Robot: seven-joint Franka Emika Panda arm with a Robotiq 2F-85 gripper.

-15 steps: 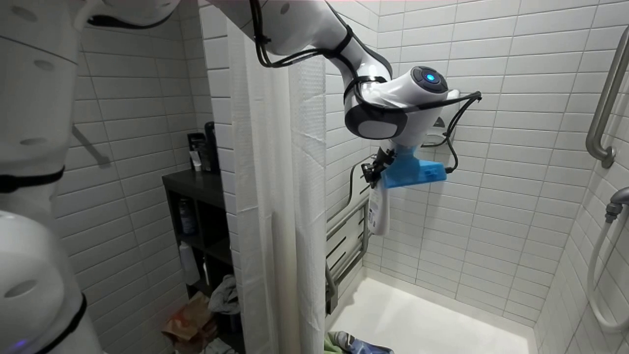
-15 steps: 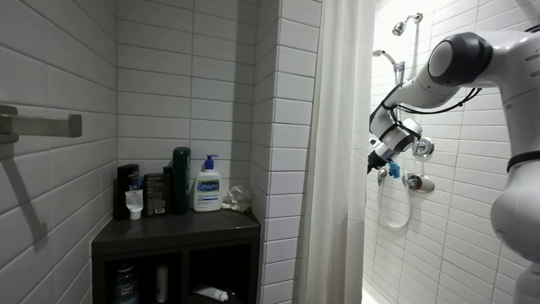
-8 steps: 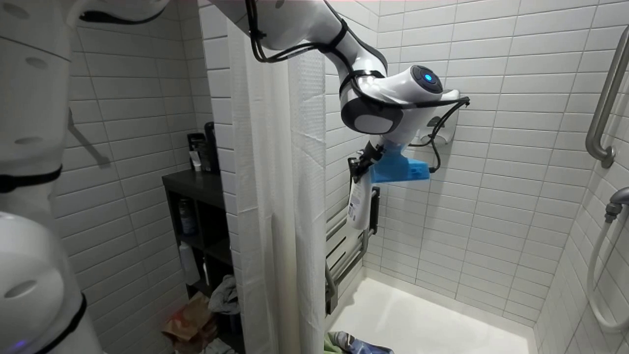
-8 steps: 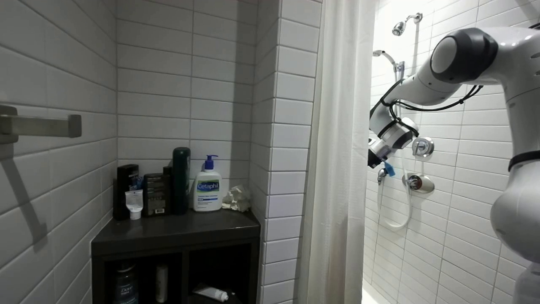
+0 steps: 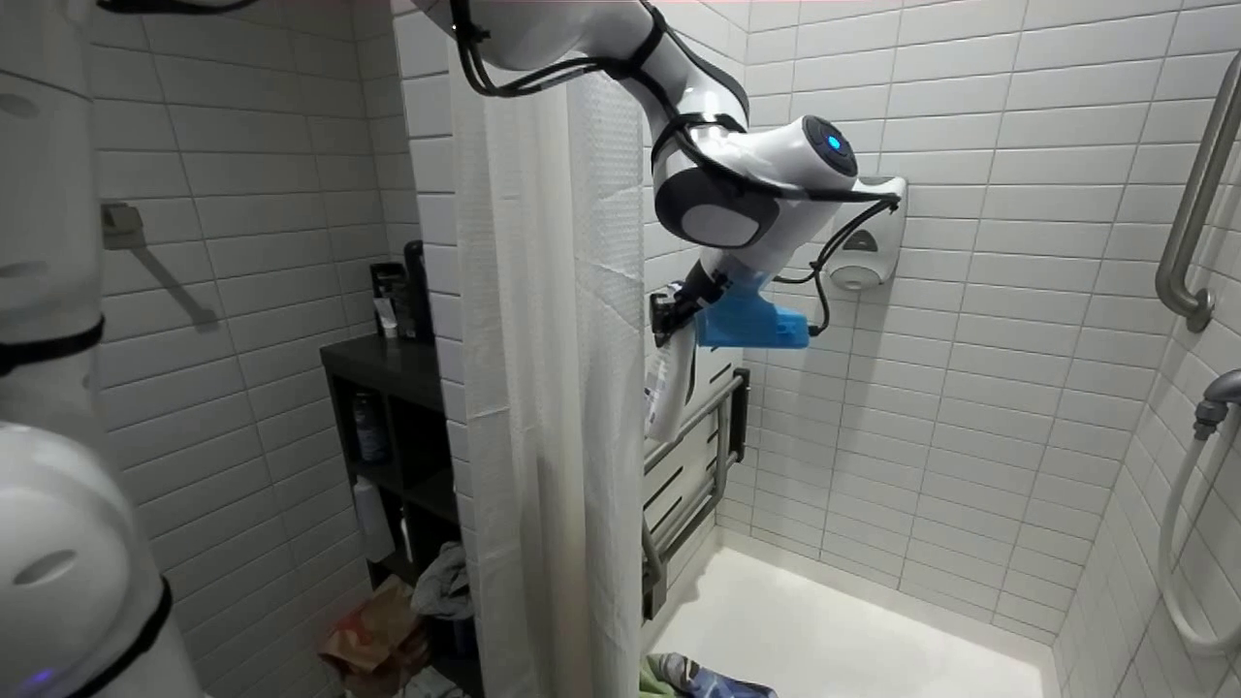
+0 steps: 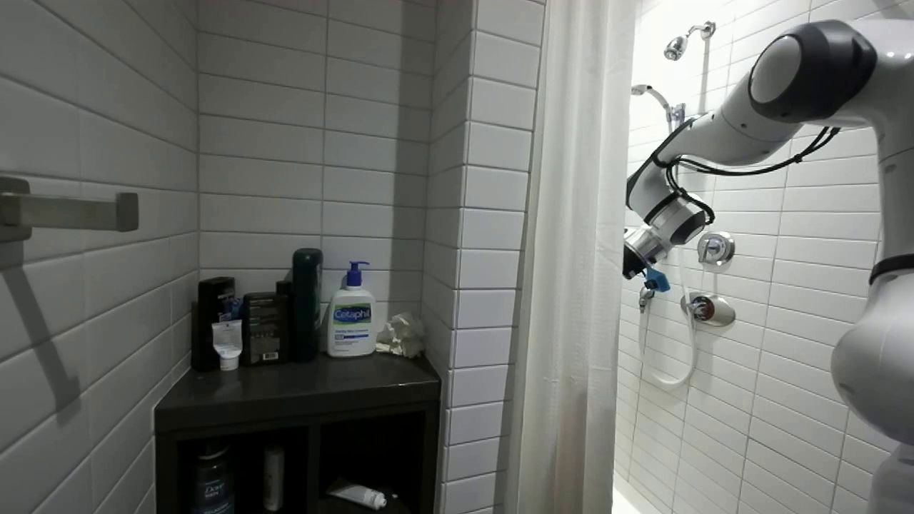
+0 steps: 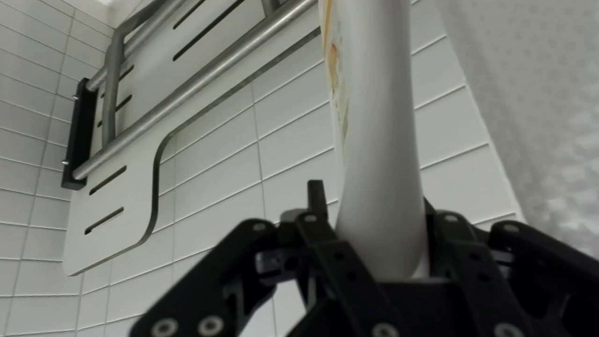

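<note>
My gripper [image 5: 671,315] is shut on a white bottle [image 5: 669,388], which hangs below it and tilts slightly, its lower end close to the curtain's edge. In the wrist view the black gripper [image 7: 373,201] has one finger on each side of the bottle's narrow end [image 7: 381,187]; a strip of coloured label shows along the bottle [image 7: 376,84]. A blue cover [image 5: 751,322] is fixed beside the gripper. In an exterior view the curtain hides the bottle and most of the gripper, leaving only a black part and the blue cover [image 6: 655,280] visible.
A shower curtain [image 5: 543,388] hangs just beside the bottle. Behind is a folded wall bench [image 7: 196,86] with metal tubes. A dark shelf [image 6: 296,389] bears several toiletries, including a Cetaphil pump bottle [image 6: 351,325]. A grab bar [image 5: 1202,194] and cloths [image 5: 703,676] are also in view.
The arm has swung toward the curtain, carrying the bottle leftward and slightly up in an exterior view. The bottle tilts more now, and the wall dispenser has come into fuller view.
</note>
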